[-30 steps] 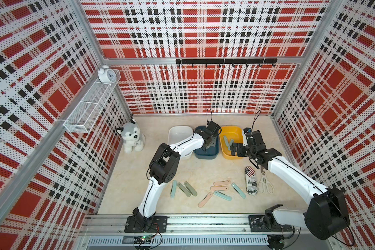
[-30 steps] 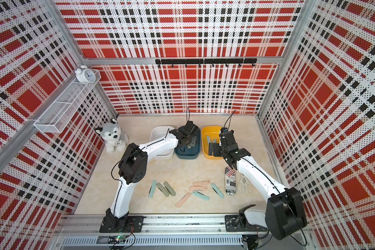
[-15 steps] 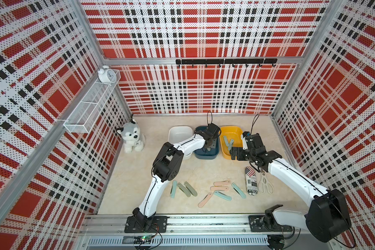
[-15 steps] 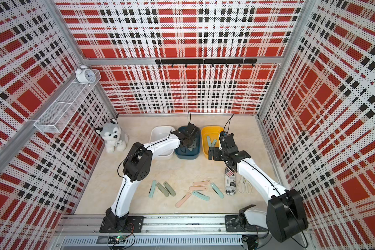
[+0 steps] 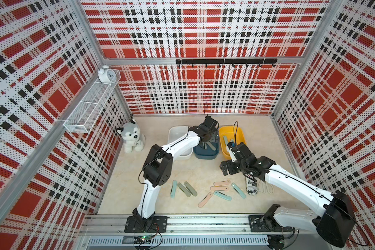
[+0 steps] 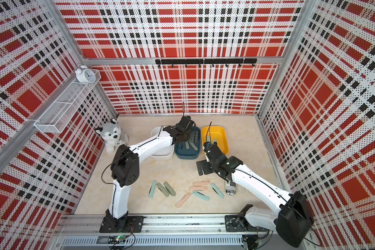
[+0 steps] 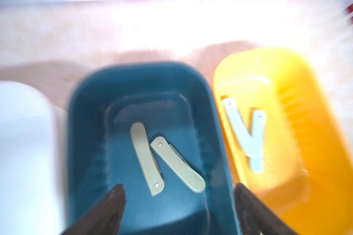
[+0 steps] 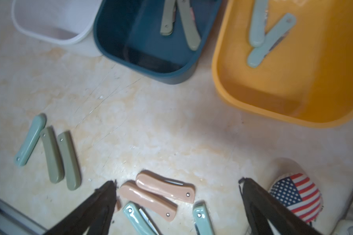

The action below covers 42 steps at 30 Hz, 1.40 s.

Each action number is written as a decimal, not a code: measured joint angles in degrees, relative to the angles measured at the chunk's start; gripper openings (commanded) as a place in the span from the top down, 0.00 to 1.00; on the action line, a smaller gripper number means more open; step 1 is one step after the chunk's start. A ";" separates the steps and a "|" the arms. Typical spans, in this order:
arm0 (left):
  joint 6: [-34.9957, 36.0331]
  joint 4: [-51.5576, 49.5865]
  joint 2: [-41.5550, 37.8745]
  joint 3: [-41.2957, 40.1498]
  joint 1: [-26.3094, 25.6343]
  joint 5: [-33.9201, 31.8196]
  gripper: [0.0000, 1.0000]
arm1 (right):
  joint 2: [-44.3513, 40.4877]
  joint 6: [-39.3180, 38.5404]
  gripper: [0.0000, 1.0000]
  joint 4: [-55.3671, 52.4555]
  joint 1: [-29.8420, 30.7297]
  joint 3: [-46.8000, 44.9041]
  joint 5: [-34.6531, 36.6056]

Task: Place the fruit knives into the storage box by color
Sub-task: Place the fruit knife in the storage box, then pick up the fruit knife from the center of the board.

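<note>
Left gripper (image 5: 209,140), in both top views, spread wide and empty above the blue box (image 5: 206,154); right gripper (image 5: 227,167) likewise apart and empty, at 12 o'clock of the loose knives (image 5: 219,188). White box (image 5: 175,132) mostly under the left arm; scissors (image 5: 266,188) partly behind the right.

Left wrist, smeared: two green knives (image 7: 146,156) flat in blue, two teal (image 7: 245,134) in the yellow box (image 7: 293,122). Best lifted straight up, clear of the wall.

Right wrist: two pinks (image 8: 165,189) touching, between the fingers (image 8: 108,195); better taken singly, across the narrow width. Pouch (image 8: 296,195) half hidden by a finger.
</note>
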 measured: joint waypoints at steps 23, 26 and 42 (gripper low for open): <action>-1.31 7.87 -31.23 -35.36 12.46 1.53 0.02 | 13.75 22.18 0.12 7.32 32.48 -6.12 -8.52; -1.09 8.02 -31.74 -36.65 12.46 1.57 0.01 | 16.24 22.18 0.12 8.57 31.78 -6.10 -8.68; -0.07 9.38 -36.04 -39.19 12.68 0.94 0.02 | 24.85 17.73 0.18 11.26 26.45 0.35 -8.24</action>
